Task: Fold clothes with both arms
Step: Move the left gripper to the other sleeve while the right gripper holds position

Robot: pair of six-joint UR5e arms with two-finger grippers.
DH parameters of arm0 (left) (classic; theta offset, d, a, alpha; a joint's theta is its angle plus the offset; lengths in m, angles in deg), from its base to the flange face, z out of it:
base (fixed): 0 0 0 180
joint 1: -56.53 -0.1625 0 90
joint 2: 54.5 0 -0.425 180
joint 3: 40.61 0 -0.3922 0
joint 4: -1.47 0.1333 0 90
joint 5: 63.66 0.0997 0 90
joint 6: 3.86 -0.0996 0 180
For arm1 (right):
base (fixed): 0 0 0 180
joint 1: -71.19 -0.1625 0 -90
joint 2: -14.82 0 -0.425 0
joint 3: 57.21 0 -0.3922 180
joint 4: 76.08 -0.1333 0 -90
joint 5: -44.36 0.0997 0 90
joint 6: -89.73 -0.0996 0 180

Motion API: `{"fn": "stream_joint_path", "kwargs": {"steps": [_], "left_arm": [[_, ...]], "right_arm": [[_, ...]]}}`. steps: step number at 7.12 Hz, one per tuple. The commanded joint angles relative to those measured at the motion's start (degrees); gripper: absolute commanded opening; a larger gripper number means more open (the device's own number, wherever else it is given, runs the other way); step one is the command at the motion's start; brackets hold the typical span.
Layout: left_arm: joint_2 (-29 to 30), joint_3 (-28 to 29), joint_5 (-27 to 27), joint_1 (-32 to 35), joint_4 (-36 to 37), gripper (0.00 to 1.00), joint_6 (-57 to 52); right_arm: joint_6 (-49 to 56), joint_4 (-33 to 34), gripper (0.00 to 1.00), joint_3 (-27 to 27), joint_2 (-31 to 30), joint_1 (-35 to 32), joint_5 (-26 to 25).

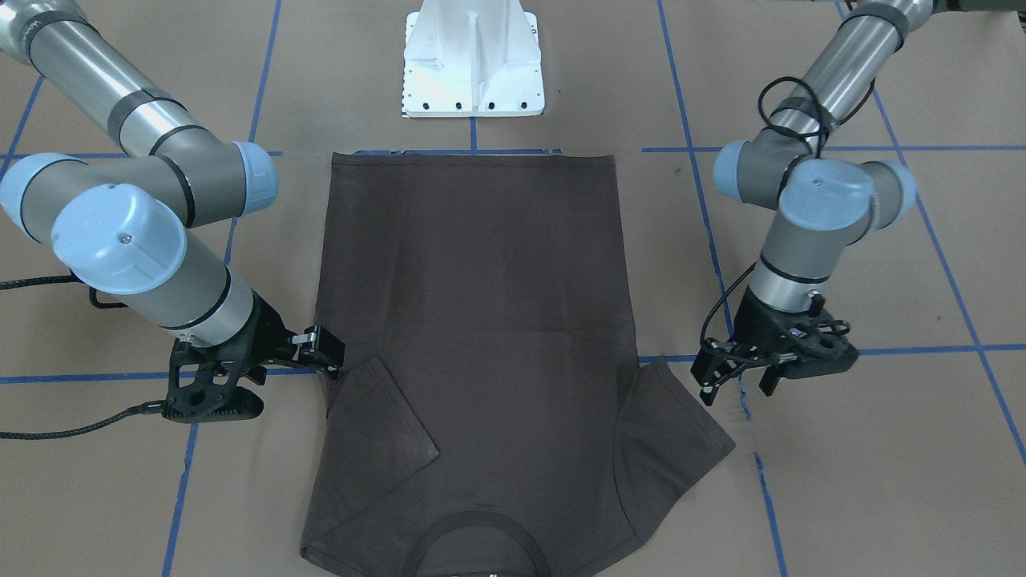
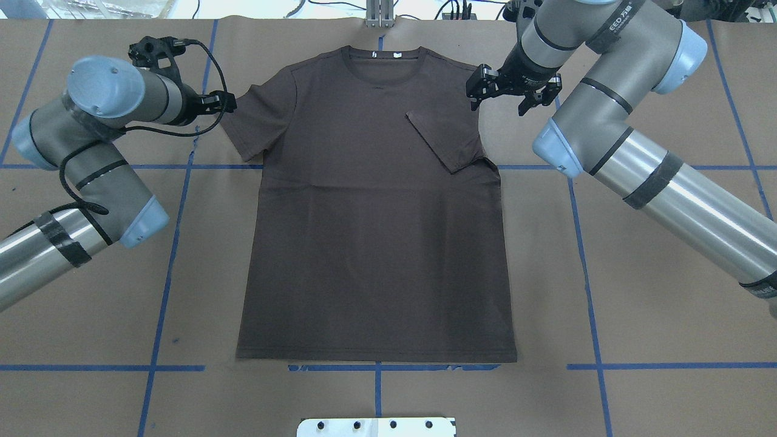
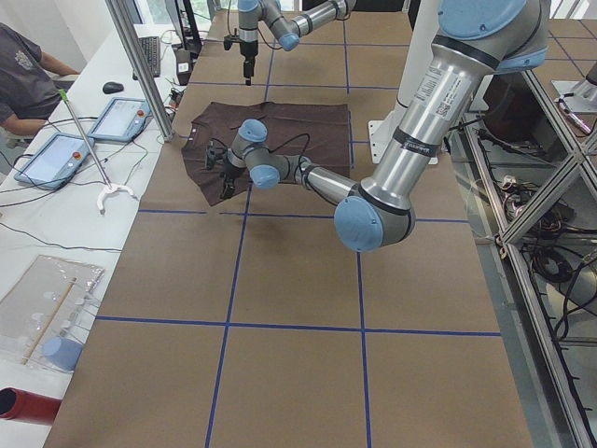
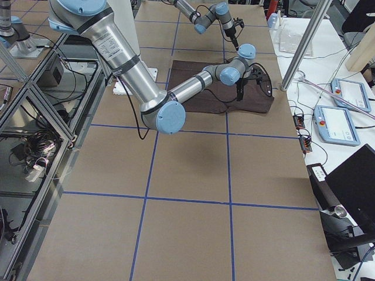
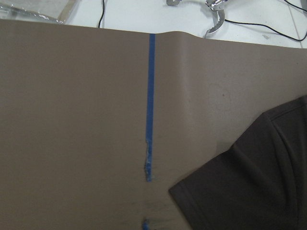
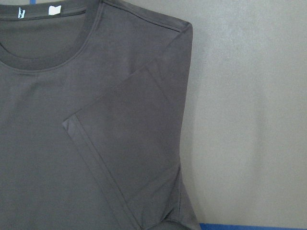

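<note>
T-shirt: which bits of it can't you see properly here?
- Front-facing view: the T-shirt collar is cut off by the bottom edge.
- Overhead view: the neck labels are too small to read.
- Right wrist view: the neck labels are too small to read; the folded sleeve hides the cloth under it.
- Left wrist view: only the other sleeve shows; the edges cut off the rest.

We see a brown tabletop (image 2: 91,315) gridded with blue tape lines (image 2: 91,367), a white pedestal base (image 1: 473,72), and alongside, a white desk (image 3: 47,224) with two tablets (image 3: 51,159) and a seated person (image 3: 23,79).
</note>
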State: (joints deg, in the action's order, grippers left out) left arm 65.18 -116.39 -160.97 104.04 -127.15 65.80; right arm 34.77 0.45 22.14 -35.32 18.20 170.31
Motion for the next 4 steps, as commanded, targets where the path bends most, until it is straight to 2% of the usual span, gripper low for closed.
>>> {"fn": "stream_joint_path", "kwargs": {"steps": [1,2,4], "left_arm": [[3.53,7.62,3.69,-1.02,-3.29,0.98,0.56],[4.93,11.57,3.79,-1.02,-5.65,0.98,0.38],[5.3,13.71,5.03,-1.11,-6.55,0.95,-0.58]], "right_arm": [[-0.15,0.19,1.0,0.02,0.31,0.17,-0.17],[-0.41,0.19,1.0,-0.07,0.49,0.26,-0.17],[-0.76,0.19,1.0,-0.25,0.66,0.52,-0.35]]}}
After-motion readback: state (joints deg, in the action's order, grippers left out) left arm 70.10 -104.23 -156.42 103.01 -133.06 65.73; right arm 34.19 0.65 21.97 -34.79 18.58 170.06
